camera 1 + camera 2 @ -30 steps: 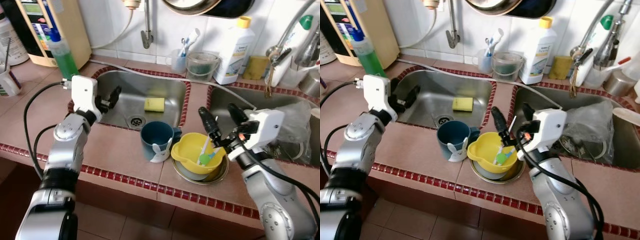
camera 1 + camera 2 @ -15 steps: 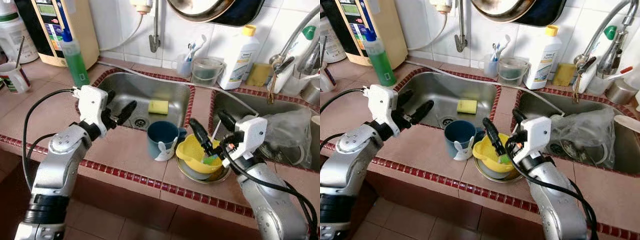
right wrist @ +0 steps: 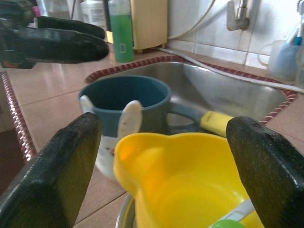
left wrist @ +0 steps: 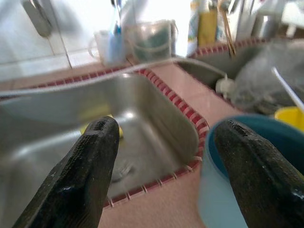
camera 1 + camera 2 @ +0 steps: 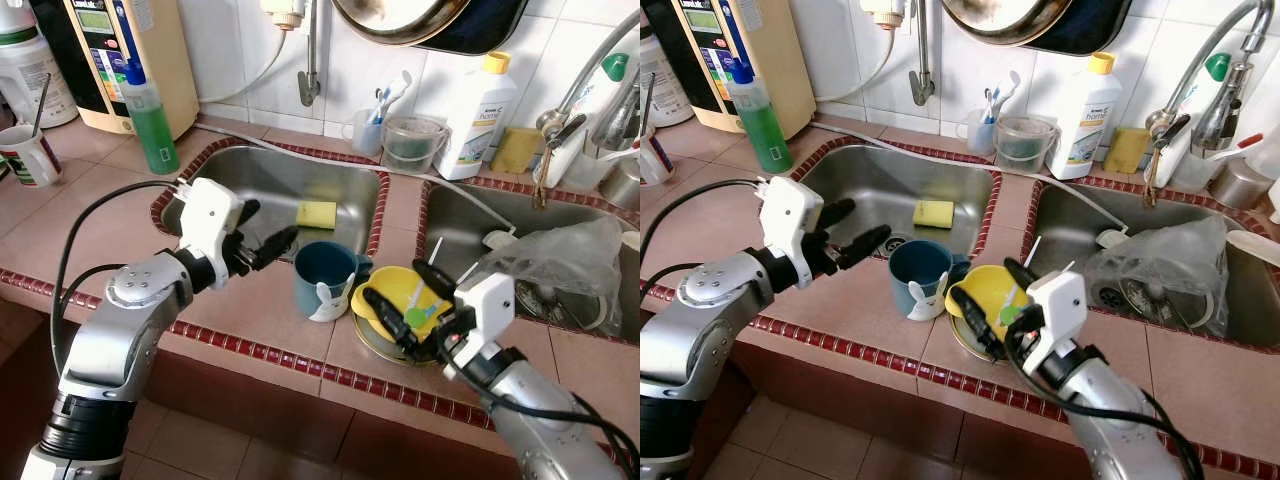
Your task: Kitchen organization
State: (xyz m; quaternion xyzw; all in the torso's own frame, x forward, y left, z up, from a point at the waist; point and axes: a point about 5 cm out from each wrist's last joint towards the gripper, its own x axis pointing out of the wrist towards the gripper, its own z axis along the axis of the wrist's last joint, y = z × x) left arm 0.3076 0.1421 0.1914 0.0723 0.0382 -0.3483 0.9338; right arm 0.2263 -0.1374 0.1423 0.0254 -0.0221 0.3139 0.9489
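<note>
Centrally, a blue mug [image 5: 325,278] with a white rabbit figure stands on the tiled counter [image 5: 90,215], at the 6 o'clock rim of the left sink basin [image 5: 262,185]. Left gripper [image 5: 262,230], fingers spread apart and empty, hovers at the mug's 9 o'clock, near but not touching; the left wrist view shows the mug rim just beside one black finger [image 4: 259,178]. Yellow bowl [image 5: 400,305], at the mug's 3 o'clock and touching or nearly touching it, sits in a metal dish [image 5: 385,348] and holds a green-and-white utensil [image 5: 412,303]. Right gripper [image 5: 402,302], fingers wide apart, straddles the bowl from its 5 o'clock without clamping it. Yellow sponge [image 5: 316,213] lies in the basin at the mug's 12 o'clock. Green soap bottle [image 5: 151,118] stands on the counter at the basin's 10 o'clock.
</note>
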